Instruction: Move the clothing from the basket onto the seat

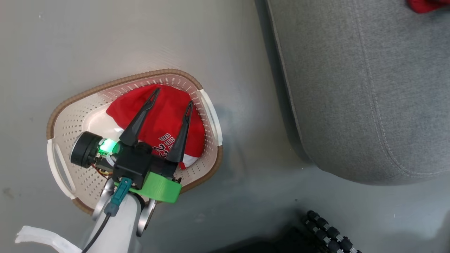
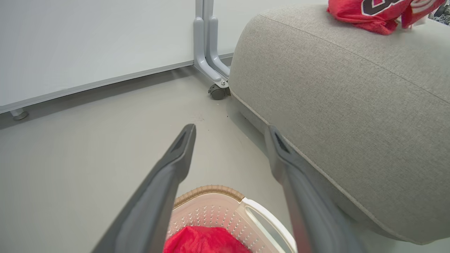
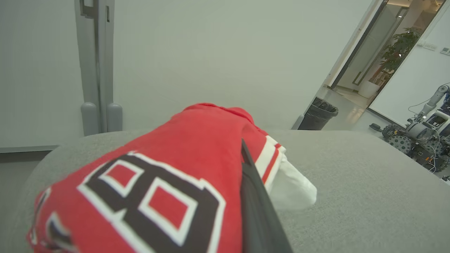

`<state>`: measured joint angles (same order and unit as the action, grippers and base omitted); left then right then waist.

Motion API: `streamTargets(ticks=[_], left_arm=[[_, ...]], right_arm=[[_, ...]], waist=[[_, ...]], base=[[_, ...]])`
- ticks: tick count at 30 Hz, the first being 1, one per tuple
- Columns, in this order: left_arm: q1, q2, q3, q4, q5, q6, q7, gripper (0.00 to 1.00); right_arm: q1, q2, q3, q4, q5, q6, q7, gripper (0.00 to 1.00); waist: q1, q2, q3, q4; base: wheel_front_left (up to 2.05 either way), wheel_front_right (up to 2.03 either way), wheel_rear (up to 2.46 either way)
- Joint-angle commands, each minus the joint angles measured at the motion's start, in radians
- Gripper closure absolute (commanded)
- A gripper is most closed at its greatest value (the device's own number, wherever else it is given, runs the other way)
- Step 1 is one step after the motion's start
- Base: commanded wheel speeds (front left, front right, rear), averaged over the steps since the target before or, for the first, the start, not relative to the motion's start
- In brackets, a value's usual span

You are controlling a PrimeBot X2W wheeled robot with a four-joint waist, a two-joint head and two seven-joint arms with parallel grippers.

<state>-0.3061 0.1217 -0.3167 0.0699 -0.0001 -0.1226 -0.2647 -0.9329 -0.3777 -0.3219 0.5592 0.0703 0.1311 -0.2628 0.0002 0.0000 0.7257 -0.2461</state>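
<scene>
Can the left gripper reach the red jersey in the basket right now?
Probably yes. The left gripper hangs open over the basket, and the red jersey lies uncovered in it, with nothing between the fingers and the cloth.

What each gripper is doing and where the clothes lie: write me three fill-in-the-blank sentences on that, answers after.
The left gripper hangs above the first garment with its jaws ____.
That garment lies inside the cream ____ with the brown rim.
The right gripper is shut on the second garment, which rests on the grey ____.
Missing words: open; basket; seat.
</scene>
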Motion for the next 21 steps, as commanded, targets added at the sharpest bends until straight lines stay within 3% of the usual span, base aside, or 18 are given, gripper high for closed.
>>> streamTargets(ticks=[1,10,12,21], left_arm=[[-0.022,0.007,0.003,-0.003,0.001,0.004,0.001,0.0],[-0.021,-0.005,0.0,0.011,-0.011,0.012,0.001,0.0],[-0.014,-0.007,0.002,0.016,-0.012,0.012,0.001,0.0],[0.017,-0.023,-0.019,0.035,-0.007,0.007,0.001,0.0]], right_arm=[[-0.007,0.0,0.002,0.03,-0.005,-0.001,-0.003,1.0],[0.014,-0.014,0.03,0.303,-0.039,-0.001,-0.003,1.0],[0.007,-0.021,0.036,0.331,-0.036,-0.001,-0.003,0.0],[0.024,-0.038,0.1,0.434,0.028,-0.001,-0.003,0.0]], waist=[[-0.0002,0.0,0.03,0.029],[-0.0002,0.0,-0.009,0.034],[-0.0002,0.0,-0.022,0.032],[-0.0002,0.0,-0.134,0.024]], base=[[0.0,0.0,0.0],[0.0,0.0,0.0],[0.0,0.0,0.0],[0.0,0.0,0.0]])
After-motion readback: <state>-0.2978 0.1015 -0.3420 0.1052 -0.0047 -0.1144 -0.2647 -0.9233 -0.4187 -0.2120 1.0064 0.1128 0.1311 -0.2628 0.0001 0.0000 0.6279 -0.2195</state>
